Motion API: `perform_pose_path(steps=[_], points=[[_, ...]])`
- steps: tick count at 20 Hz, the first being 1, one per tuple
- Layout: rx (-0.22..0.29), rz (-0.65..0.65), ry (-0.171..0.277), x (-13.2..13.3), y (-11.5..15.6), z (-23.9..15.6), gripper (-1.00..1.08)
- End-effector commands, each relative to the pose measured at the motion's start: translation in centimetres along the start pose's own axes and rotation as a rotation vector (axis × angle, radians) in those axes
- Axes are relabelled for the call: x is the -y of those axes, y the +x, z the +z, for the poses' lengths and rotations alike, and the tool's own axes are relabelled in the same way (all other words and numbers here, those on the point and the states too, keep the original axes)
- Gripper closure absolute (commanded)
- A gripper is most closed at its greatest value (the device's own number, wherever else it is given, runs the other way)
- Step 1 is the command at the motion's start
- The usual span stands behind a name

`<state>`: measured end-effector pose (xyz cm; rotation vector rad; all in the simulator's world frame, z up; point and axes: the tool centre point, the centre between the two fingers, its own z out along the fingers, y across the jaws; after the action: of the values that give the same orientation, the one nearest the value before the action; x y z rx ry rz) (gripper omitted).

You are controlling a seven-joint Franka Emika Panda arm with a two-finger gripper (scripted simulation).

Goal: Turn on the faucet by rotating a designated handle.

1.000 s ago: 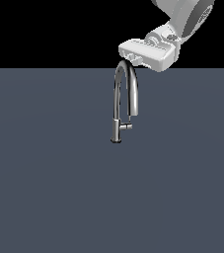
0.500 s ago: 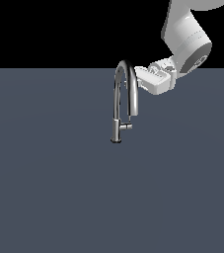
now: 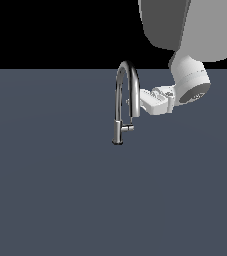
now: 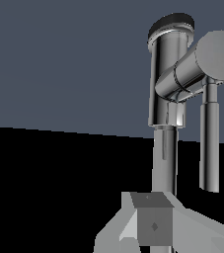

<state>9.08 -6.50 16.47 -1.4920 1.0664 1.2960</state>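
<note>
— What do we see on the grey bench (image 3: 50, 200) from outside?
— The faucet (image 3: 121, 100) stands mid-bench, its handle (image 3: 128, 128) pointing toward the exterior view's right; our claw (image 3: 141, 102) sits beside the spout.
— And the wrist view?
— The handle (image 4: 197, 69) looms close; we cannot tell the claw's spread.

obstacle: faucet (image 3: 126, 100) spout arch directly ahead of the jaws | handle (image 3: 128, 128) below them, unobstructed | free: bench (image 3: 45, 190) beneath, open
</note>
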Motion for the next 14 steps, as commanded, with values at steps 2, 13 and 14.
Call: perform_pose_path(steps=[2, 13, 14], points=[[0.040, 0.034, 0.036, 0.2, 1.7, 0.1, 1.08], [0.081, 0.071, 0.074, 0.2, 3.7, 0.4, 1.08], [0.081, 0.071, 0.074, 0.2, 3.7, 0.4, 1.08]])
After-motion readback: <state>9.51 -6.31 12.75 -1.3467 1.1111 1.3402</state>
